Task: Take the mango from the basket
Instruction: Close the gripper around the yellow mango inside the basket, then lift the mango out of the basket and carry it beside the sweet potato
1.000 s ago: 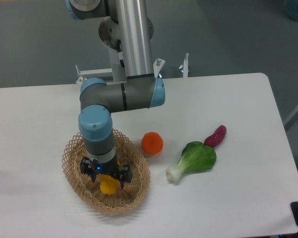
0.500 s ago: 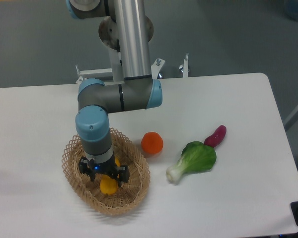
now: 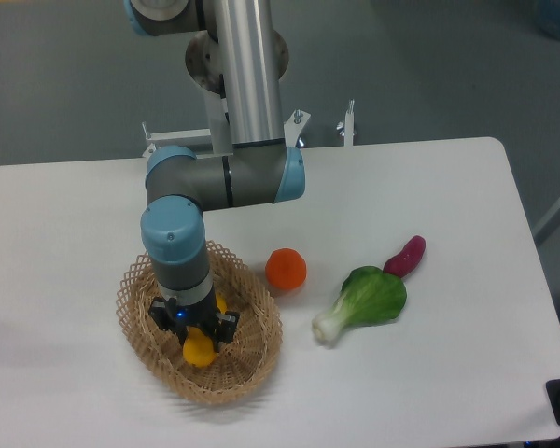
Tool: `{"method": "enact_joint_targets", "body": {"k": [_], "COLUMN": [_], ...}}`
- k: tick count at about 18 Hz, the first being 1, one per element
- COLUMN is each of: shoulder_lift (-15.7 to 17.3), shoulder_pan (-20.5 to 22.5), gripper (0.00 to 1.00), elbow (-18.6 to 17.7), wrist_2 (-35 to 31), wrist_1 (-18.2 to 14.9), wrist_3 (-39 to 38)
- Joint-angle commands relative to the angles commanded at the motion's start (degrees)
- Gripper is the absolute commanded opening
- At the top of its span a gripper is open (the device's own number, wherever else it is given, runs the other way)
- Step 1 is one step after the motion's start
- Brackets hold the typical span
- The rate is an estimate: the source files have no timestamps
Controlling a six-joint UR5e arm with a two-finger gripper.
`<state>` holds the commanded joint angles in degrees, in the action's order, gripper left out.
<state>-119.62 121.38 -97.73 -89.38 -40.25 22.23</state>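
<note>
The white rectangular worktop point(image 3: 93, 205) runs past the left edge of the view, its rounded right corner showing at the back, and its front edge is cut off at the bottom. The oval light-tan woven wicker basket point(image 3: 252, 359) sits on the front left part, with bare worktop to its left and behind it. Just to the right of the basket rim lies the round orange citrus fruit point(image 3: 286, 269), apart from the wicker. Further right lies the green leafy bok choy with a white stem point(image 3: 366, 301), and the magenta elongated vegetable point(image 3: 404, 256) touches its far leaf tip. The black two-finger gripper point(image 3: 197, 330) points straight down into the basket, below the grey and blue wrist of the arm point(image 3: 175, 250). Its jaws stand close around the smooth yellow-orange mango point(image 3: 200, 349), which lies inside the basket near the middle; whether they press on the fruit I cannot tell. The wrist hides the upper part of the mango and the back of the basket floor. Only 1 small yellow patch shows beside the wrist.
</note>
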Motion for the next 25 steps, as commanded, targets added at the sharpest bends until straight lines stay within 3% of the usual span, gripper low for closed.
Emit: {"method": "enact_joint_targets", "body": {"k": [4,9,16,25], "shoulder_lift": [1.92,8.78,14.85,16.87], "shoulder_pan": [0.96,6.76,17.38,29.79], "gripper": [0.63,0.63,0.62,0.62], "elbow": [0.26,0.00,1.58,7.29], "wrist_2": [-0.09,0.09,1.75,4.22], "wrist_1": [-0.35,-1.75,-13.17,-23.63], "wrist_3": [0.88,8.77,25.55,47.53]}}
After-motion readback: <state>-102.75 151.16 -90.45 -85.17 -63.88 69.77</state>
